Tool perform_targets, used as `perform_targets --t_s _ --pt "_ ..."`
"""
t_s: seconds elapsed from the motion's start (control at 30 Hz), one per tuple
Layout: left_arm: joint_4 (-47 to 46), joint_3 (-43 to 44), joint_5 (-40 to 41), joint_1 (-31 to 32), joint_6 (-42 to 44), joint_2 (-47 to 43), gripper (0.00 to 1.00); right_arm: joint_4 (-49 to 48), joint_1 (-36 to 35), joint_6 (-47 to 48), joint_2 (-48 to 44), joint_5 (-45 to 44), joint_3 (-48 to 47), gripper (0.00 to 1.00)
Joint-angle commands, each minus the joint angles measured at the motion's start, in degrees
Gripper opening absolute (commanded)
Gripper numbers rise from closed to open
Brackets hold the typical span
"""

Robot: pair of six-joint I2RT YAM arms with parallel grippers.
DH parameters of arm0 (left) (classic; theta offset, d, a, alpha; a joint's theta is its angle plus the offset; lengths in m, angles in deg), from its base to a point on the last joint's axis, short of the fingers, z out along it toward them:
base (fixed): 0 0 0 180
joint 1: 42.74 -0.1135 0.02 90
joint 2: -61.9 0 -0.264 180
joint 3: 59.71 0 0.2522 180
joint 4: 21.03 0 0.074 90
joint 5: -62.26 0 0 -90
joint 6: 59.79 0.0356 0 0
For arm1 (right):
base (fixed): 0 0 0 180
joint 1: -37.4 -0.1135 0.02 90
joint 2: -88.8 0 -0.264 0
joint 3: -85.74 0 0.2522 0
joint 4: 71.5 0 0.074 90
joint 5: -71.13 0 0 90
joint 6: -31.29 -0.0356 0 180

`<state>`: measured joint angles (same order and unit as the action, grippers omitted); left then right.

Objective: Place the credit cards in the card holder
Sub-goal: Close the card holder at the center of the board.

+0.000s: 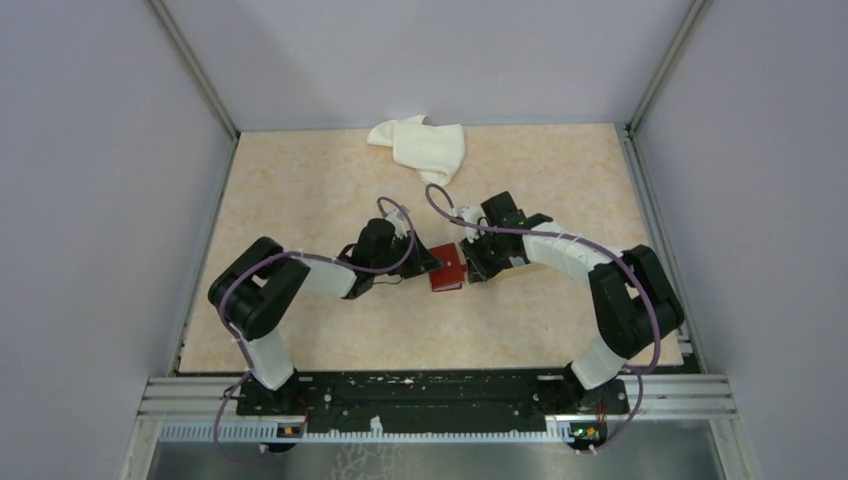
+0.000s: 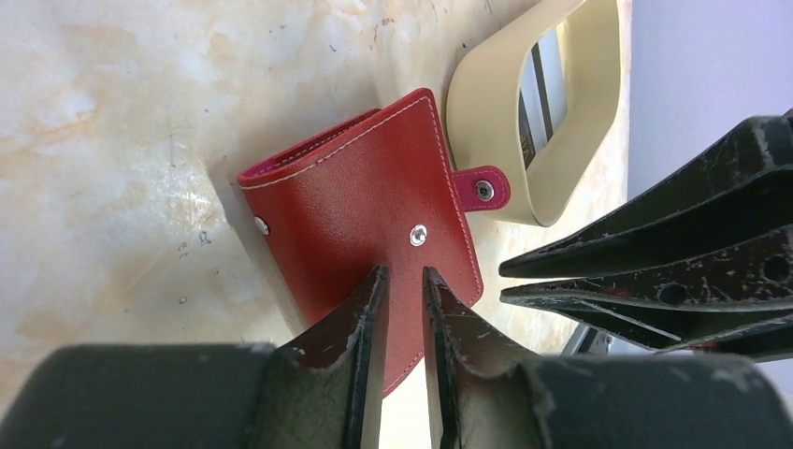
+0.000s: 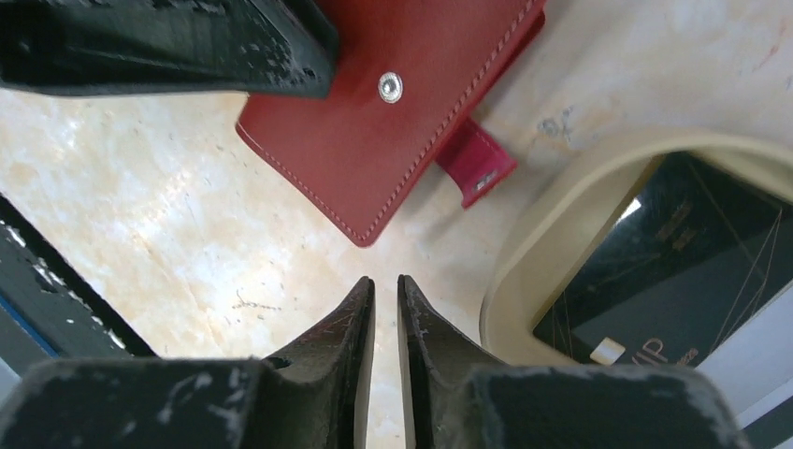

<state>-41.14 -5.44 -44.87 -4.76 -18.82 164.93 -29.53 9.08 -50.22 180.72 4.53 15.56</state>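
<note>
Black card, inside beige tray

This is a robot lab test cell: plain grey walls in aluminium posts box in a marble-patterned tabletop on its left, far and right edges. Along the near edge runs a metal rail with two black-and-white arms bolted to it, purple cables looped along them. What lies on the tabletop reads as staged props: a cloth at the far edge, a card holder mid-tabletop and a beige tray beside it.
</note>
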Motion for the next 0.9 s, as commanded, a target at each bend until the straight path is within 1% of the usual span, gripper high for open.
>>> perform_targets --t_s 0.0,0.1,0.27,0.47,0.53,0.6,0.7,0.77,0.87 --pt "3.9 -3.3 5.4 2.2 -0.4 -0.6 0.27 -6.8 -0.4 -1.0 -3.8 -4.7 3.0 0.13" --pt "3.1 -4.4 6.5 2.9 -1.0 -1.8 0.27 -7.0 -2.2 -0.4 -1.5 -7.8 1.7 0.09" --pt "2.6 -6.5 7.8 3.6 -1.8 -4.0 0.27 -6.9 -6.4 -0.1 4.6 -11.7 -3.3 0.08" --pt "0.6 -10.2 8.6 3.7 -2.7 -7.7 0.28 -6.0 -10.2 1.4 11.0 -11.9 -10.5 0.08" --pt "0.4 -10.6 8.3 3.7 -2.8 -8.4 0.29 -6.6 -10.6 2.9 12.4 -10.0 -12.6 0.08" --pt "0.4 -11.0 8.0 3.7 -2.8 -9.2 0.29 -5.9 -10.6 5.1 14.7 -5.8 -15.6 0.08" --pt "0.4 -12.5 8.6 3.7 -3.2 -11.2 0.3 -2.3 -11.5 9.5 18.8 1.1 -22.2 0.08" --pt "0.3 -13.5 9.2 3.7 -3.2 -12.6 0.3 0.5 -12.0 11.6 21.0 4.2 -25.7 0.08" --pt "1.2 -14.0 10.4 3.5 -1.9 -14.6 0.31 4.9 -11.9 13.8 21.4 3.8 -29.1 0.09"
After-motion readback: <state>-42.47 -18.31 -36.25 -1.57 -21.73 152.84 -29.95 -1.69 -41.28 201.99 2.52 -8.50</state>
